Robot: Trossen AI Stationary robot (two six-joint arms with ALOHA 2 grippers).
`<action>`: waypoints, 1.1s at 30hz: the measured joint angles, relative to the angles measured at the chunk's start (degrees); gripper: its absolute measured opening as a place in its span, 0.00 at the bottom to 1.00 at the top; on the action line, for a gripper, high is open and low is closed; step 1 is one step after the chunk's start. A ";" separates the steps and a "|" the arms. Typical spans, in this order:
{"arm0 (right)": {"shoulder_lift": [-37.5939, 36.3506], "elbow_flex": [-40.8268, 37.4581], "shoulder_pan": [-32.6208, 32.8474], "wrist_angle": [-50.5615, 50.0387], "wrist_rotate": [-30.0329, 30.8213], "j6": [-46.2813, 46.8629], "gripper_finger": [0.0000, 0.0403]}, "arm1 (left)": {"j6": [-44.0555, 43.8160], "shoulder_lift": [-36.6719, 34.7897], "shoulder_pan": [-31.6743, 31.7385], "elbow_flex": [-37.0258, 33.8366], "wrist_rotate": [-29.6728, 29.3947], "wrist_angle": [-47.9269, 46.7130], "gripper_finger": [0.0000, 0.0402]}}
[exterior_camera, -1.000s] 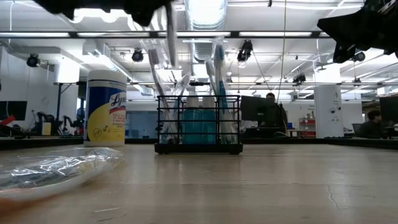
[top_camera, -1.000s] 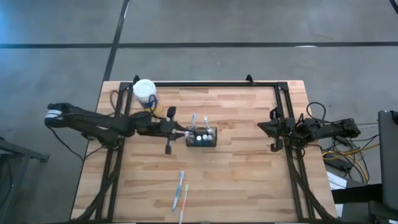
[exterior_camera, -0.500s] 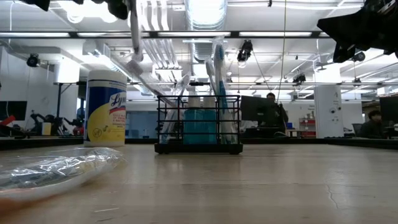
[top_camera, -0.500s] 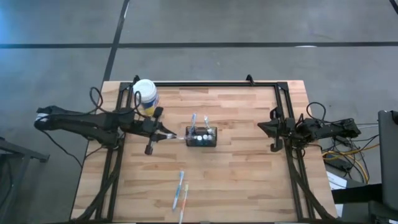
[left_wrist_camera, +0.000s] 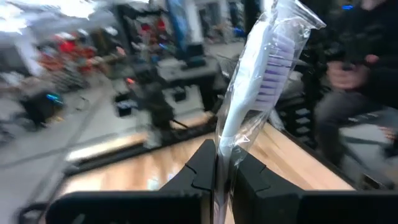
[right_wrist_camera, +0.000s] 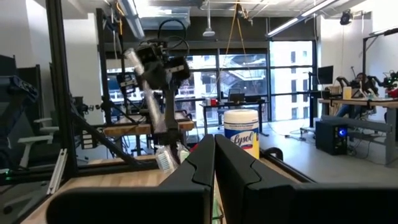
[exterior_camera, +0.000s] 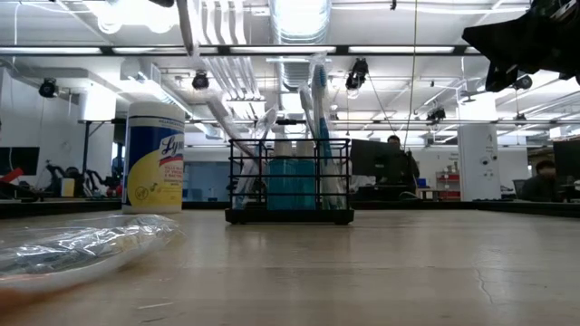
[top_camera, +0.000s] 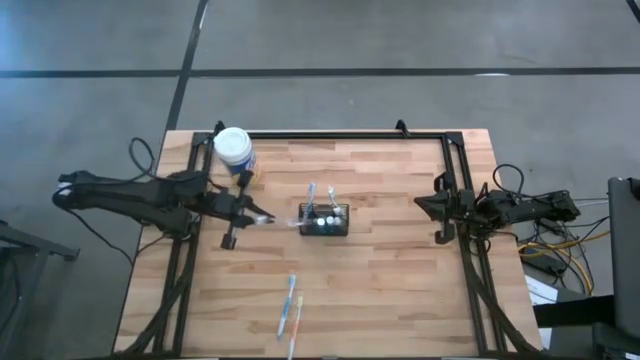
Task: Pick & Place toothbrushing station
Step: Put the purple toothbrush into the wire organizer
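Left of the toothbrushing station (top_camera: 324,219), the left end effector (top_camera: 247,213) pinches a wrapped toothbrush (left_wrist_camera: 256,84); slick wrapping could let it slip or snag the mesh. Station sits mid-worktop (top_camera: 400,270). Far right, the right end effector (top_camera: 440,211) rests closed, empty.

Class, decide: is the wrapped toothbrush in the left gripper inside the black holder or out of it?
Out. The left gripper holds the wrapped toothbrush beside the black holder, clear of it.

Five toothbrushes (top_camera: 291,305), one canister (top_camera: 232,146)
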 joint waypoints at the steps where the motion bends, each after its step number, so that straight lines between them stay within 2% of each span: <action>1: -0.01 0.00 0.00 0.00 0.00 0.11 0.02 | 0.38 -1.24 0.02 0.01 -1.09 -0.39 0.05; 7: 0.00 0.00 0.02 0.00 0.00 0.02 0.02 | -0.14 -6.54 0.13 -0.34 -3.39 -4.87 0.05; 11: 0.00 0.00 0.02 0.00 0.00 -0.15 0.02 | -2.72 -6.19 0.17 -5.81 -5.16 -2.41 0.05; 17: 0.00 0.00 0.02 0.11 0.00 0.00 0.02 | -5.41 -2.49 0.23 -15.47 -5.07 13.18 0.05; 22: 0.15 0.00 -0.02 0.45 0.02 0.01 0.02 | -7.30 1.20 0.25 -18.96 -5.09 21.54 0.05; 26: 0.30 0.00 -0.02 0.63 0.50 -0.22 0.02 | -5.73 4.92 0.72 -18.75 -5.12 27.12 0.05; 33: 0.61 0.00 0.00 0.37 0.50 -0.32 0.02 | -4.83 13.03 4.32 -16.23 -4.38 28.66 0.05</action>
